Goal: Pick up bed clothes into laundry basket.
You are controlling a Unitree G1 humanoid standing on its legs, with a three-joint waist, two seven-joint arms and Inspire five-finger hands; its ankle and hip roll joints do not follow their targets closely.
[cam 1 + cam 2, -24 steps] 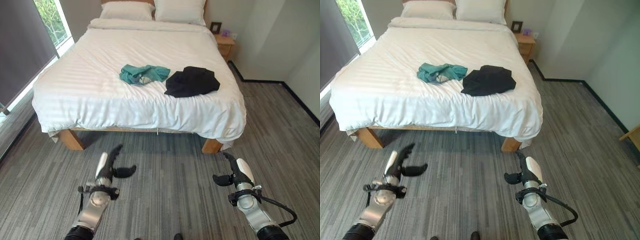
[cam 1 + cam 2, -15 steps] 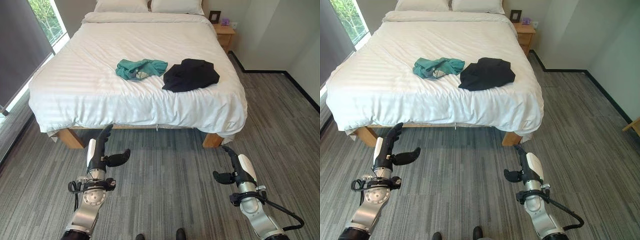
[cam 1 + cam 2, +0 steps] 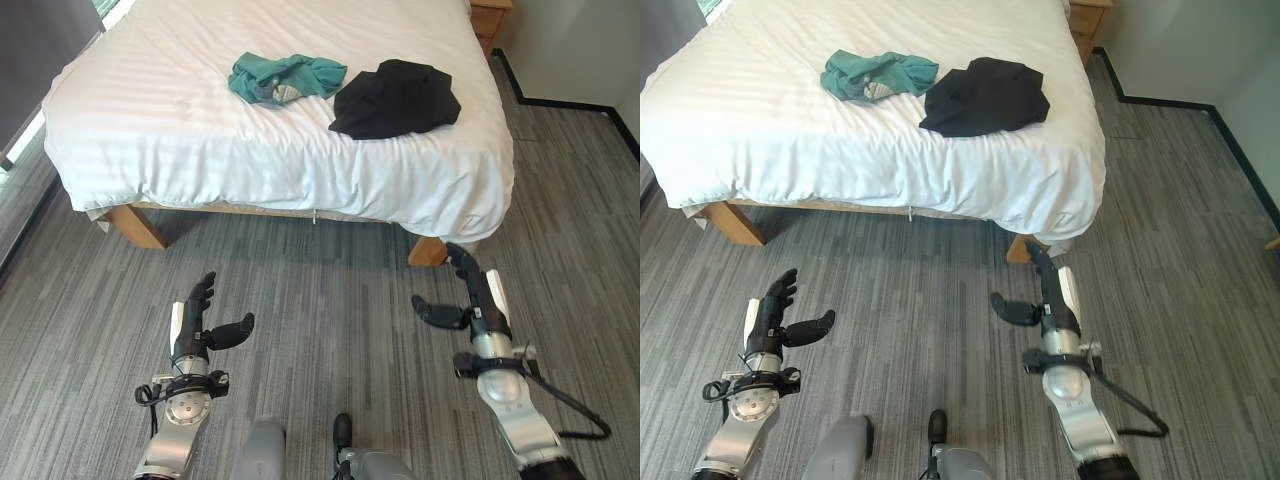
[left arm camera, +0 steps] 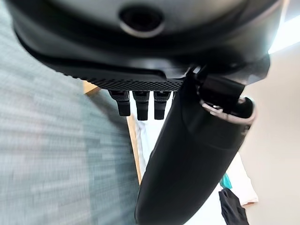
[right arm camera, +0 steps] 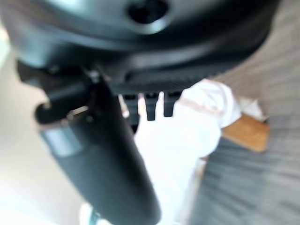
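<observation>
Standing short of the bed (image 3: 200,170): teal garment (image 3: 285,77) and black garment (image 3: 397,97) untouched (both left to collect), left hand (image 3: 196,328) and right hand (image 3: 473,300) spread, empty.

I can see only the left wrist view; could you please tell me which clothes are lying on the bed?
Observer: A teal garment and a black garment lie side by side on the white bed, near its foot.
Operator: Thanks. Which one is closer to the right hand?
Observer: The black one; it lies toward the bed's right corner.
Operator: And is that hand holding anything?
Observer: No, the right hand is open and empty, above the carpet by the bed's wooden leg.
</observation>
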